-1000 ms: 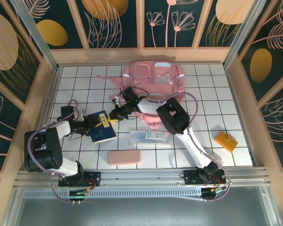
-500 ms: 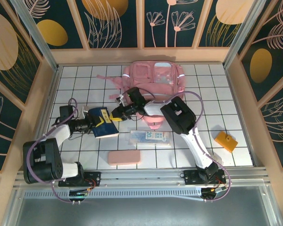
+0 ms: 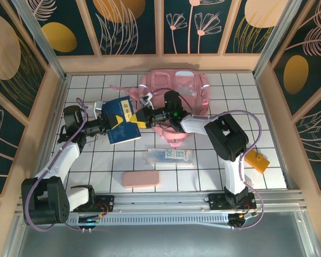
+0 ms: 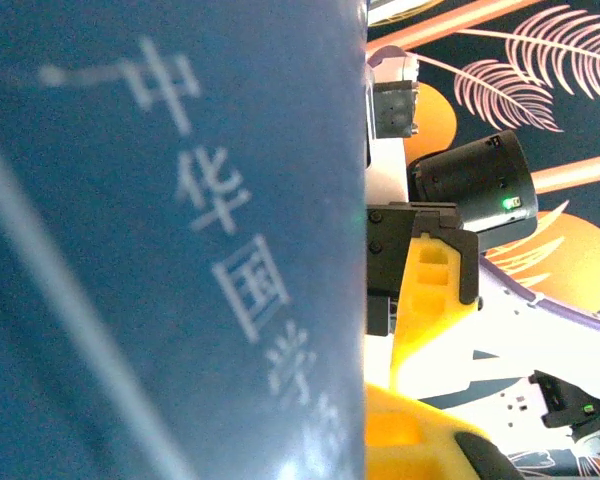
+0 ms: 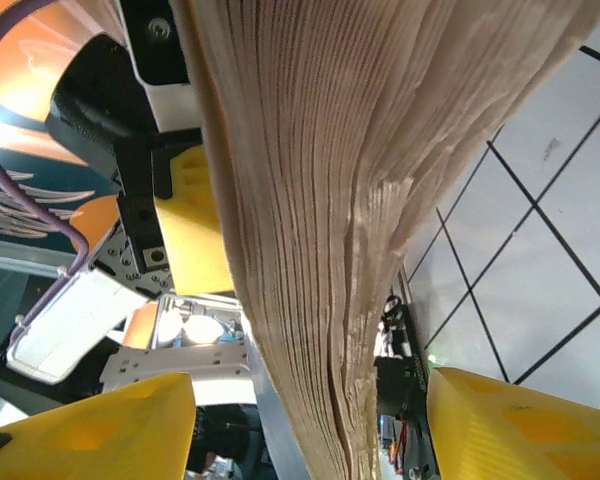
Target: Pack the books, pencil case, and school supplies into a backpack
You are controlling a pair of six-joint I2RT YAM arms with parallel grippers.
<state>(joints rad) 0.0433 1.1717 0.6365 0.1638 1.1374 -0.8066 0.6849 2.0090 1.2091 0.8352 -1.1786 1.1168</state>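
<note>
The dark navy book hangs tilted above the tiles, with my left gripper shut on its left edge. In the left wrist view its blue cover is close up, with two yellow fingers beside it. My right gripper stands open at the book's right edge. The page edges run between its spread yellow fingertips with gaps on both sides. The pink backpack lies at the back centre. The pink pencil case, the clear printed packet and the orange block lie on the table.
The white tiled table is fenced by wooden walls with dark floral panels. A metal rail runs along the near edge by the arm bases. The right arm's cable loops out to the right.
My left gripper shut on the book and raised it back toward the backpack. My right gripper let go of the book and opened, and its arm shifted right.
</note>
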